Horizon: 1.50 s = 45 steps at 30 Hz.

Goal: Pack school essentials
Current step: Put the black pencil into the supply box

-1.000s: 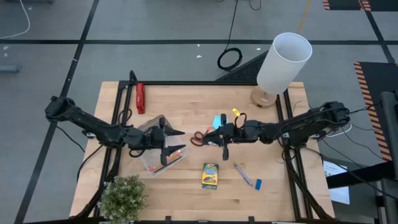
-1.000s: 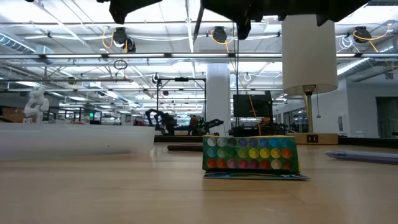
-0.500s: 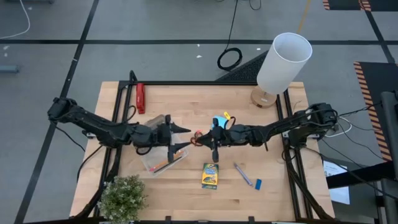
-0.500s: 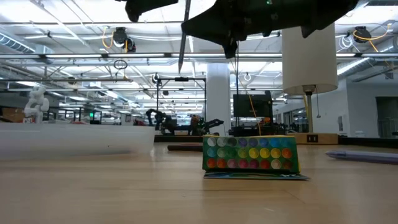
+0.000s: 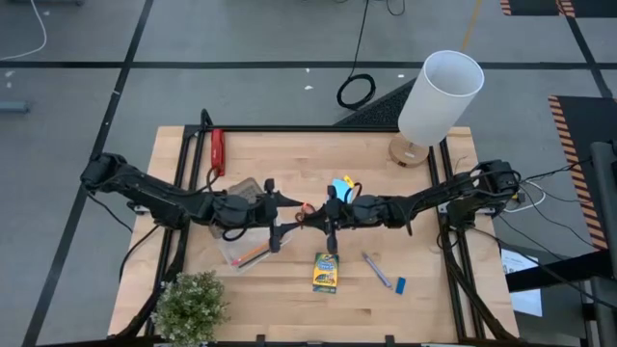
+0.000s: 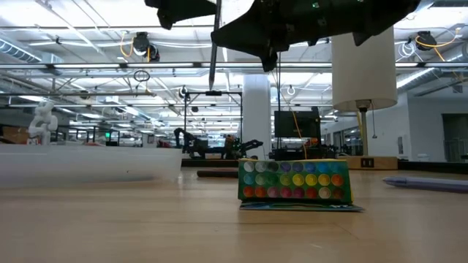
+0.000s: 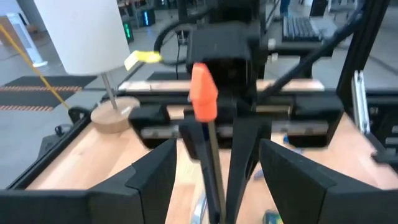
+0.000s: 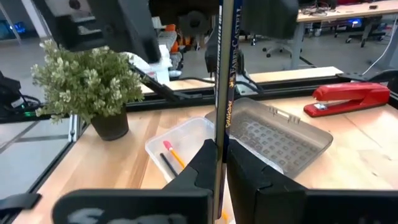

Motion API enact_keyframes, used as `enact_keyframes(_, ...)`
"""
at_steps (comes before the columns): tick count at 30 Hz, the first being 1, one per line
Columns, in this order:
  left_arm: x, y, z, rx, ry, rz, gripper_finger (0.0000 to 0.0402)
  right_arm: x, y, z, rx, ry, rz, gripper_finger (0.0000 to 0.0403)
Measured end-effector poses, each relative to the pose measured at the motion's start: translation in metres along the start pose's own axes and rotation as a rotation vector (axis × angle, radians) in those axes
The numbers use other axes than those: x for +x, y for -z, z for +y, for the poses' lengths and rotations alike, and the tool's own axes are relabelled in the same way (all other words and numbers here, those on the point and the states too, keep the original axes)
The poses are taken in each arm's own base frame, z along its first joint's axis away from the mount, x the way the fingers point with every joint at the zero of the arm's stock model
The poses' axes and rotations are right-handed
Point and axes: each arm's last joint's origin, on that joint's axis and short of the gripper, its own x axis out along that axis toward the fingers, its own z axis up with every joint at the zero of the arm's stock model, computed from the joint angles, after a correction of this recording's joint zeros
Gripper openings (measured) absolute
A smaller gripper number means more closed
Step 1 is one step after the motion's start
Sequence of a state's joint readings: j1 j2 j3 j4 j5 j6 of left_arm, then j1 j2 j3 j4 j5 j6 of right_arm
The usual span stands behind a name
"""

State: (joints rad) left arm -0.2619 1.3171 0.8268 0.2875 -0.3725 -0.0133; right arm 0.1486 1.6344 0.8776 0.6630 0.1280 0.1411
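Right tool (image 5: 331, 224) clamped on dark pencil (image 8: 222, 81), held upright above bench (image 5: 289, 289), now nearer left tool (image 5: 273, 220) than half second ago. Left tool, fingers apart, has closed in, facing pencil just beside it. Crayon box (image 5: 326, 272) near right tool; clear case (image 5: 246, 253) under left tool.

Light wooden plank worktop (image 5: 289, 154) with black metal frame rails along its sides. Grey floor (image 5: 241, 39) marked with dark lines; black-and-orange hazard striping (image 5: 569, 120) at the right edge; coiled black cable (image 5: 355, 92) beyond the worktop's far side. White cylindrical lamp shade (image 5: 442, 96) on a round wooden base (image 5: 409, 152), far right corner. Small green potted plant (image 5: 190, 306), near left corner. Low view: open hall, white column (image 6: 257, 117), overhead beams (image 6: 110, 67) with strip lights, distant workstations and monitors.
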Motion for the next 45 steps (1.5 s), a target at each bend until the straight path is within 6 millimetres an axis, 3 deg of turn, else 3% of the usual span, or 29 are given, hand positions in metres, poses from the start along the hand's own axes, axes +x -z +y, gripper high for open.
enact_keyframes(8, -0.023, -0.009, 0.008, -0.034, 0.001, 0.039, 0.0232, 0.001, 0.005, 0.001, 0.007, 0.007, 0.074, 0.0011)
enact_keyframes(12, -0.031, -0.017, 0.01, -0.027, 0.051, 0.028, 0.0232, 0.007, -0.004, 0.006, -0.016, 0.02, 0.215, 0.0012)
enact_keyframes(16, -0.036, -0.037, 0.012, 0.017, 0.082, 0.152, 0.0232, 0.009, -0.018, 0.013, -0.045, 0.027, 0.344, 0.0012)
enact_keyframes(23, -0.021, -0.056, -0.007, 0.196, 0.133, 0.321, 0.0232, 0.007, -0.023, 0.016, -0.063, 0.039, 0.435, 0.0012)
enact_keyframes(27, -0.003, -0.053, -0.016, 0.227, 0.137, 0.398, 0.0232, 0.005, -0.019, 0.016, -0.073, 0.044, 0.478, 0.0011)
enact_keyframes(37, 0.018, -0.046, -0.008, 0.195, 0.101, 0.521, 0.0229, 0.004, -0.018, 0.016, -0.09, 0.043, 0.494, 0.0012)
enact_keyframes(45, 0.017, -0.047, -0.009, 0.186, 0.131, 0.522, 0.0141, 0.005, -0.018, 0.016, -0.102, 0.039, 0.486, 0.0011)
